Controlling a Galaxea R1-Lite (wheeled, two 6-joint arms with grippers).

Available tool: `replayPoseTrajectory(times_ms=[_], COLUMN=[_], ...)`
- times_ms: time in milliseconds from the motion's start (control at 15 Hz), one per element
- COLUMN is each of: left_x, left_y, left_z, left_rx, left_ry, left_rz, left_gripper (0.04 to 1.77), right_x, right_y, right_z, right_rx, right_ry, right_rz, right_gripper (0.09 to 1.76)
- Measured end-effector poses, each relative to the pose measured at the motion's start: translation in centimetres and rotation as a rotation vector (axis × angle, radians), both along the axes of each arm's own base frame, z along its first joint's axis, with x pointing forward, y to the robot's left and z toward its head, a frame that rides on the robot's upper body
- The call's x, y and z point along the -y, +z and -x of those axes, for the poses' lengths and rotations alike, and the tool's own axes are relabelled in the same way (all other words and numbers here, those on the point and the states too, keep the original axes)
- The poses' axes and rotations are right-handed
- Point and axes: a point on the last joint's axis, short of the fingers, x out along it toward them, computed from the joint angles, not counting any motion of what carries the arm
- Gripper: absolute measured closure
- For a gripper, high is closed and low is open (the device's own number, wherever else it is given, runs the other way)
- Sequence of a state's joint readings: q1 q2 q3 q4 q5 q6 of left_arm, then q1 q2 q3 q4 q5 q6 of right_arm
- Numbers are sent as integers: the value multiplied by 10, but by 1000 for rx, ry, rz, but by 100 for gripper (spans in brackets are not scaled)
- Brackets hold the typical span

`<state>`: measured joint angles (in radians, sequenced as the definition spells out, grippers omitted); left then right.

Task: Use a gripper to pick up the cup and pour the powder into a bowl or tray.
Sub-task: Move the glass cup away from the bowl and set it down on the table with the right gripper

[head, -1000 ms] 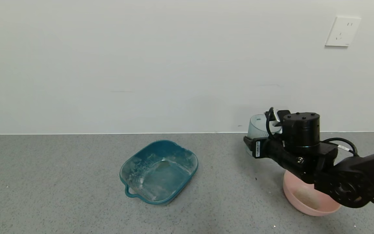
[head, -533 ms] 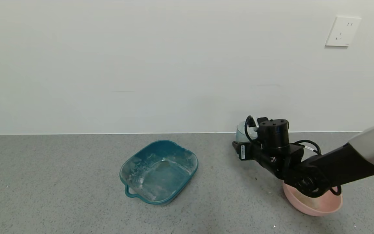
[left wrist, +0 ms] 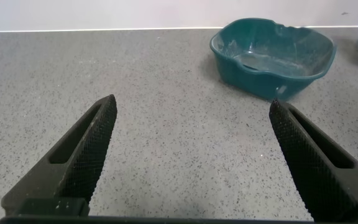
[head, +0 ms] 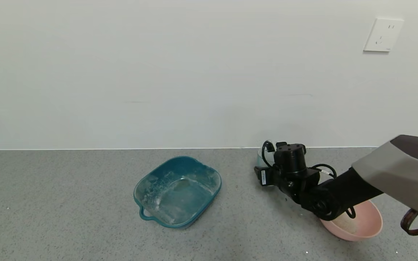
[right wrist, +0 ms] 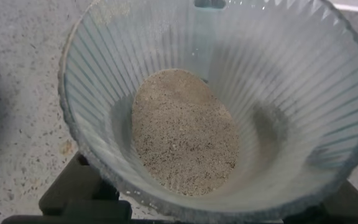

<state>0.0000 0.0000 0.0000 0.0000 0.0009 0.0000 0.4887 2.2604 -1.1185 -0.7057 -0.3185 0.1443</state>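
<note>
Right gripper: low over the table, close to the wall; closed around the cup, fingers seated under and against the ribbed wall.
Cup: in the grip, mouth up and about level in the right wrist view; mostly hidden behind the wrist in the head view; contact with the table cannot be told.
Powder: heaped in the cup bottom, a small amount, none on the walls near the rim.
Bowl: back from the gripper toward the robot, partly under the forearm; clear of the cup.
Teal tray: well apart to the gripper's left; dusted white inside.
Left gripper: parked over bare table far to the left, jaws spread wide, holding nothing.
Step in hand, as judged: setting the loaded cup down on the table by the wall.
Method advised: keep the cup level while lowering; let it stand on the table before opening the jaws; open slowly, without tipping the cup.
Risks: spill on early tilt; forearm or cup striking the bowl rim; slip on the smooth ribbed plastic if the grip eases too early.
</note>
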Motion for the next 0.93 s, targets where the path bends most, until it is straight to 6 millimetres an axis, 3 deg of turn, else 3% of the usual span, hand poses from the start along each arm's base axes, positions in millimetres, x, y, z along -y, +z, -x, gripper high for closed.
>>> replayPoseTrajectory(times_ms=[200,933], left_x=[0,0], left_y=[0,0], left_z=[0,0], left_rx=[0,0], left_ry=[0,0], left_rz=[0,0], left_gripper=[5,5], right_x=[-2,-2], right_y=[-3,-7], right_z=[-1,-1], right_rx=[-3,-22], right_ry=[4,5], right_rz=[1,10], right_gripper=[50,23])
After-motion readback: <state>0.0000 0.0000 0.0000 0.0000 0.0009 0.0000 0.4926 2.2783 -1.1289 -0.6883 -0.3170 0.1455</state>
